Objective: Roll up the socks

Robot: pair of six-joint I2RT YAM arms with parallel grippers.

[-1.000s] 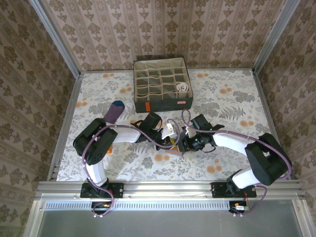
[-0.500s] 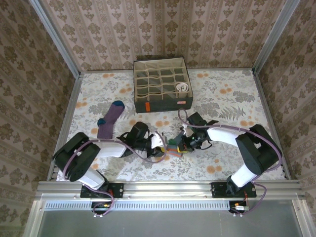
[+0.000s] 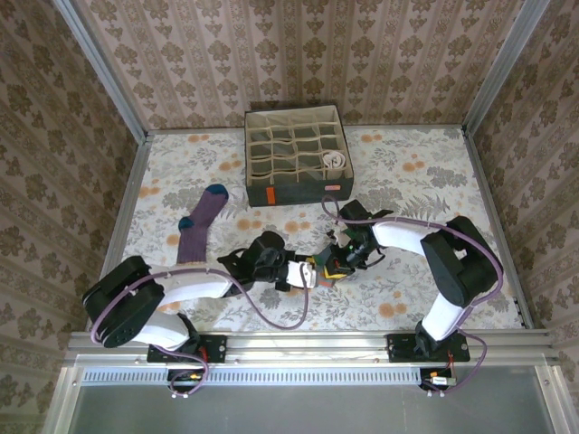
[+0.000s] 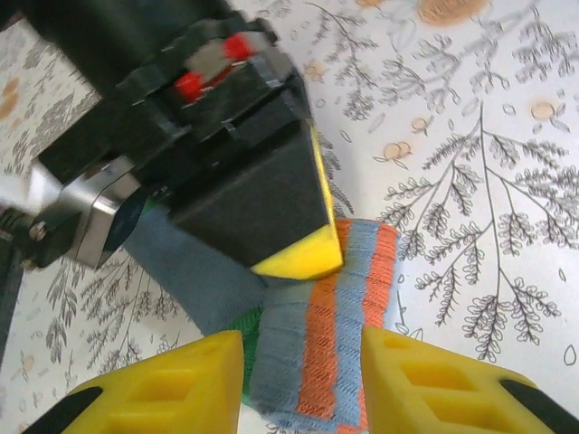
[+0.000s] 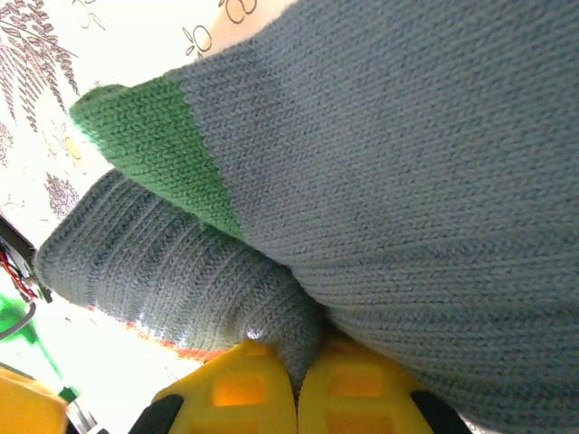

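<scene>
A grey-blue sock (image 3: 320,270) with green toe and orange-striped cuff lies folded at the table's middle. My right gripper (image 5: 297,384) is shut on a fold of its grey fabric (image 5: 407,181), next to the green toe (image 5: 154,145). My left gripper (image 4: 303,384) is open, its yellow fingers (image 4: 172,389) standing on either side of the striped cuff (image 4: 348,325). The right gripper's yellow tip (image 4: 294,258) presses on the sock just beyond. In the top view the left gripper (image 3: 303,274) and right gripper (image 3: 336,262) meet over the sock. A purple sock (image 3: 201,221) lies flat at left.
A grey compartment box (image 3: 298,192) stands at the back centre, with a white rolled sock (image 3: 335,161) in one right-hand cell. Metal frame rails (image 3: 122,226) border the flowered tablecloth on all sides.
My left gripper has opened round the sock's cuff and risen a little. My right gripper has closed on the sock and its elbow has drawn in.
</scene>
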